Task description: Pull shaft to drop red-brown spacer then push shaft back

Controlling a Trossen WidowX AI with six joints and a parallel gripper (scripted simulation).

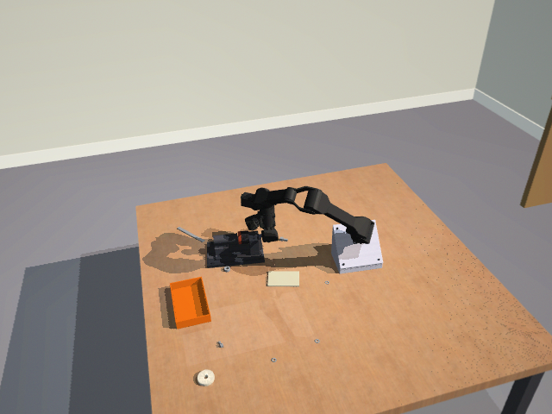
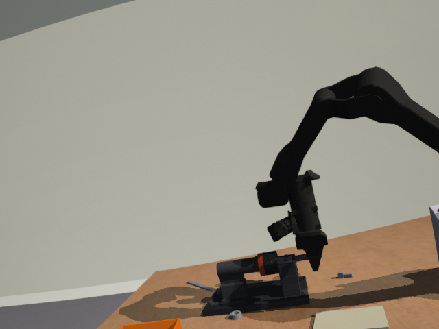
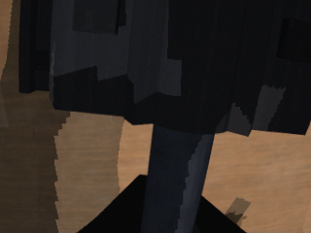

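Observation:
The red-brown spacer (image 1: 240, 237) (image 2: 261, 264) sits upright in line with the shaft, against the end of the dark housing block (image 2: 230, 268). Dark spacers (image 2: 270, 262) stand between it and the support post (image 2: 289, 277); their exact number is hard to tell. The shaft (image 2: 301, 258) (image 3: 177, 170) sticks out of the post on the arm's side. My gripper (image 1: 270, 238) (image 2: 315, 267) (image 3: 158, 185) points down and is shut on the shaft's outer end, a short way from the post. The shaft inside the spacers is hidden.
The black base (image 1: 235, 258) (image 2: 247, 308) carries the fixture. A grey ring (image 1: 227, 269) (image 2: 235, 314) lies before it, a bolt (image 2: 344, 275) beyond the gripper, and a grey rod (image 1: 191, 235) (image 2: 200, 285) beyond the housing. An orange bin (image 1: 189, 303) and cream plate (image 1: 283, 279) are nearby.

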